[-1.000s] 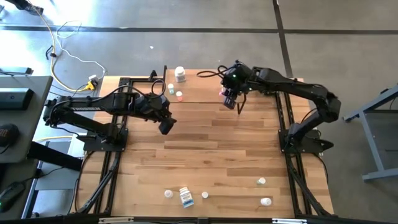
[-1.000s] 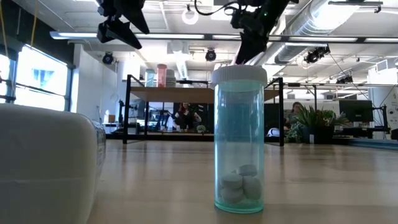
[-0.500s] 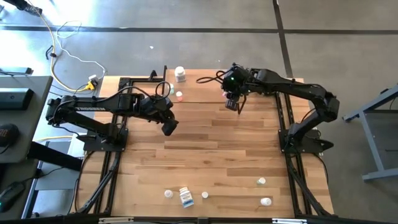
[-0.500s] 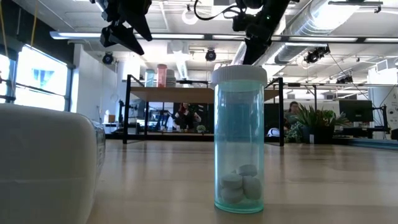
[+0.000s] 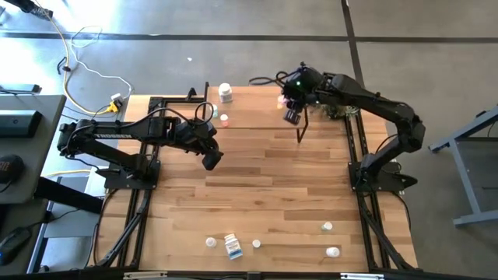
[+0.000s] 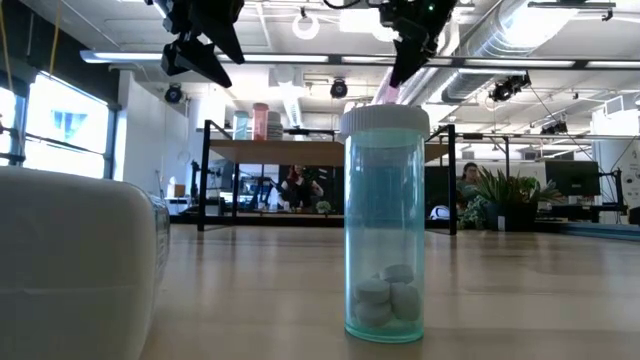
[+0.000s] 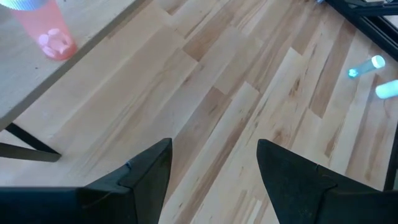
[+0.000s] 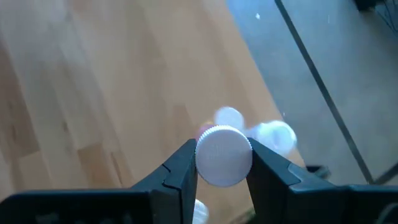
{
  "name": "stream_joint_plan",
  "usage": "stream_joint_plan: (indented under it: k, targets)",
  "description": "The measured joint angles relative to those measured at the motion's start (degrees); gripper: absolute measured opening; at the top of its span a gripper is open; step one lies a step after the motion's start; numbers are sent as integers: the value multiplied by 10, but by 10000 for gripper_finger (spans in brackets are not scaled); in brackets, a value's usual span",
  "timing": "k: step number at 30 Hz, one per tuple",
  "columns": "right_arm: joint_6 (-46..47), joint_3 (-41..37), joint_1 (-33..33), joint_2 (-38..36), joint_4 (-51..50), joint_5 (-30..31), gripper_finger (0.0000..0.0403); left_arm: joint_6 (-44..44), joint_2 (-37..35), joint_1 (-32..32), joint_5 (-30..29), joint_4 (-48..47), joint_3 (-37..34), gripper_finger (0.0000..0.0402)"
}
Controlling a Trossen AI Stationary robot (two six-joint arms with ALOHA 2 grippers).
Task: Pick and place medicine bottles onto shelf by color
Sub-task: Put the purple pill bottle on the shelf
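Your right gripper [image 8: 221, 163] is carrying a white-capped pink bottle [image 8: 224, 155], jaws clenched on its cap, above the worktop's far edge, likely to join the pink bottle [image 5: 224, 119] standing on the shelf [image 5: 257, 117]. Your left gripper [image 7: 214, 168] is waiting empty, jaws released, near the shelf's front edge. A teal bottle [image 6: 385, 220] near the worktop's front is holding a few white tablets.

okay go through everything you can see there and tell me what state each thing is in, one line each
Right gripper: shut on a white-capped pink bottle, held above the shelf.
Left gripper: open, empty, above the table.
Pink vial: upright on the shelf.
Teal vial: upright on the table, capped, pills inside.
Blue-labelled bottle: lying on its side.
Bottle by the table's right edge: lying on its side.
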Motion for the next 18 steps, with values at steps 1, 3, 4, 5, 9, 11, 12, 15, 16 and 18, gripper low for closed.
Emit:
stream_joint_plan:
  k: [1,3,4,5,9,11,12,15,16,18]
  targets:
    - [4,1,-7,0,-5,0,103,0,0,0,0,0,0,227]
    - [8,1,-22,0,-16,0,103,0,0,0,0,0,0,227]
    - [10,1,-29,0,-22,0,103,0,0,0,0,0,0,227]
    - [12,1,-37,0,-27,-1,103,0,0,0,0,0,0,227]
    - [21,0,-66,0,-42,-17,103,0,0,0,0,0,0,227]
    - [28,0,-79,0,-46,-31,103,0,0,0,0,0,0,227]
    - [34,0,-85,0,-51,-37,103,0,0,0,0,0,0,227]
    - [41,0,-99,2,-64,-49,103,0,0,0,0,0,0,227]
    - [49,0,-101,5,-69,-51,103,0,0,0,0,0,0,227]
    - [52,0,-106,13,-79,-57,103,0,0,0,0,0,0,227]
